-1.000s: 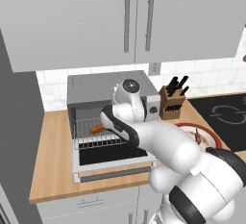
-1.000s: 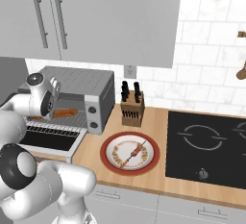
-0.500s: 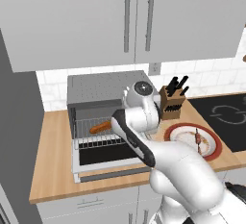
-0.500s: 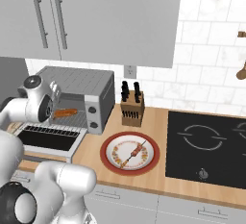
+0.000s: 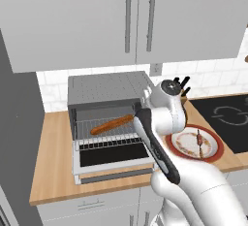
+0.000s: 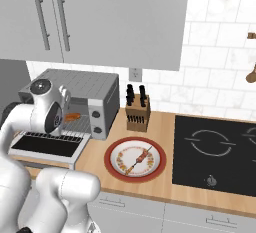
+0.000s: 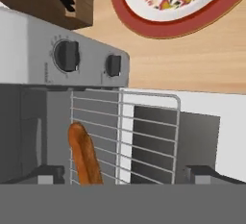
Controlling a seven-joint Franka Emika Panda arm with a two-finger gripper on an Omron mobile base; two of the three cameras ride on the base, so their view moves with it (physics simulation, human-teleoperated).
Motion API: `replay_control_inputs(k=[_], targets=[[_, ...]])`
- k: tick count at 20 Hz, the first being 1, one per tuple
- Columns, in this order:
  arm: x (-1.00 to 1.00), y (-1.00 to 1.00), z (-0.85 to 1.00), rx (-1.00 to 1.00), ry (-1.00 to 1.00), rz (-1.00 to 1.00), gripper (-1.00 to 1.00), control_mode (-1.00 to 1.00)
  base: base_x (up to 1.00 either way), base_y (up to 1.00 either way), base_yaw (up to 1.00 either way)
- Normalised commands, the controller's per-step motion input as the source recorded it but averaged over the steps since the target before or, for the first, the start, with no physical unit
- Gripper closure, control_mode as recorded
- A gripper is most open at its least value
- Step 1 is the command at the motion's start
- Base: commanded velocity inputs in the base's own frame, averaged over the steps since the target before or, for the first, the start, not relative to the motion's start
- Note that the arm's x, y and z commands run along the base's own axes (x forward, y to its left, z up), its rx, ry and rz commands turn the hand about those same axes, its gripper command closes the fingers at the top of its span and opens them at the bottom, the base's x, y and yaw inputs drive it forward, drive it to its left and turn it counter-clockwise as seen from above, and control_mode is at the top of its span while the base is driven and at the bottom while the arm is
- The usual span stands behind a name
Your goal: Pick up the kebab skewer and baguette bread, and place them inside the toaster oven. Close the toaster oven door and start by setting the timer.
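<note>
Toaster oven (image 5: 104,91): silver box on the wooden counter (image 5: 51,169), door (image 5: 114,158) dropped flat, wire rack (image 7: 125,131) drawn partly out over it. Two round knobs (image 7: 66,55) on the side panel.
Baguette (image 5: 111,124): lies lengthwise on the rack, inside the oven mouth, free of any grip.
Skewer (image 6: 139,158): rests across a red-rimmed patterned plate (image 6: 111,163) on the counter, between oven and black cooktop (image 6: 220,152).
Knife block (image 6: 136,114): wooden, stands behind the plate, just beside the oven.
Gripper (image 7: 126,174): jaws spread wide, nothing between them, poised above the rack near the loaf's end.
</note>
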Motion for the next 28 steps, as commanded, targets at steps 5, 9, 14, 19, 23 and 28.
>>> replay_control_inputs(k=[5, 9, 14, 19, 23, 28], targets=[[0.0, -0.25, 0.46, -0.1, 0.32, 0.08, -1.0, -1.0, 0.0, 0.0, 0.0], [0.0, -0.56, 0.04, -0.15, 0.26, 0.25, -1.0, -1.0, 0.0, 0.0, 0.0], [0.0, -0.61, -0.12, -0.17, 0.15, 0.46, -1.0, -1.0, 0.0, 0.0, 0.0], [0.0, -0.6, -0.2, -0.15, 0.06, 0.47, -1.0, -1.0, 0.0, 0.0, 0.0], [0.0, -0.43, -0.28, -0.16, 0.02, 0.38, -1.0, -1.0, 0.0, 0.0, 0.0], [0.0, -0.28, -0.42, -0.17, 0.03, 0.32, -1.0, -1.0, 0.0, 0.0, 0.0]])
